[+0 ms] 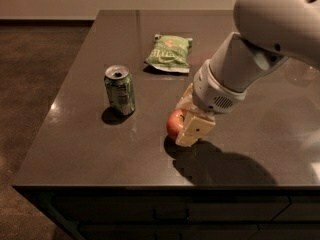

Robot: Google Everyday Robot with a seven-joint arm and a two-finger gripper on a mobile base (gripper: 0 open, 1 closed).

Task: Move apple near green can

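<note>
Red apple (pixel 173 124): sitting toward the near edge of the table (pixel 85 149), right of the green can (pixel 120 90) and clearly apart from it, partly hidden by the end effector (pixel 184 120).
Grip: the end effector is reaching down from the right, its pale fingers (pixel 195 130) pressing in on two sides of the apple and holding it (whether the fruit is clear of the table, I cannot tell).
Step in hand: carrying the apple left toward the green can, by my reading.
Doing it well: keeping the squeeze firm, since round fruit is prone to rolling out; travelling low and slowly; stopping just short of the upright can, which is looking easy to tip; letting go only once the apple is resting on the table.
Bag: the crisp bag (pixel 169 53) is lying on the far side, out of the path.
</note>
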